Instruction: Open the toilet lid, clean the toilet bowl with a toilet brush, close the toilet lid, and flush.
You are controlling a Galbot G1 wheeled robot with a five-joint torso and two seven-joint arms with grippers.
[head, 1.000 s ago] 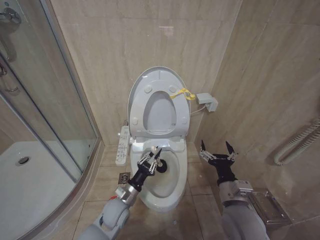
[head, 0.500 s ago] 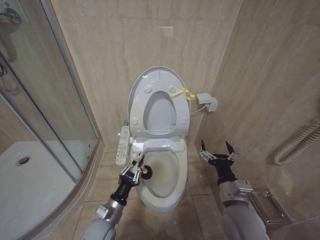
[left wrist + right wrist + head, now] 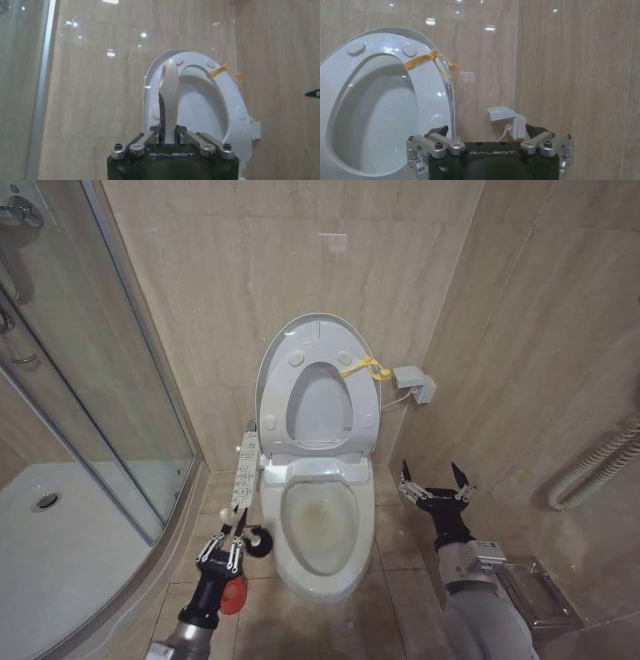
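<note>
The toilet lid [image 3: 318, 338] stands raised against the wall, its yellow strap [image 3: 365, 367] at the right edge, and the seat is up in front of it. Below lies the toilet bowl [image 3: 320, 525], open, with a yellowish stain inside. My left gripper [image 3: 224, 554] is left of the bowl, low over the floor, shut on the toilet brush [image 3: 257, 542]. The brush's dark head points toward the bowl's side. The red holder [image 3: 232, 596] sits just beneath. In the left wrist view the fingers [image 3: 150, 138] clamp the white handle [image 3: 170, 93]. My right gripper [image 3: 433, 481] hangs open right of the bowl.
A white button panel [image 3: 241, 470] sticks out on the bowl's left side. The glass shower screen [image 3: 90, 380] and white tray [image 3: 60, 560] fill the left. A small white box [image 3: 413, 383] with a cable is on the wall. A white hose [image 3: 600, 465] is at the right, and a floor drain grate [image 3: 535, 592] is left of the bowl.
My left gripper has carried the brush out of the bowl, leftward, to just above the red holder. The right arm has not moved.
</note>
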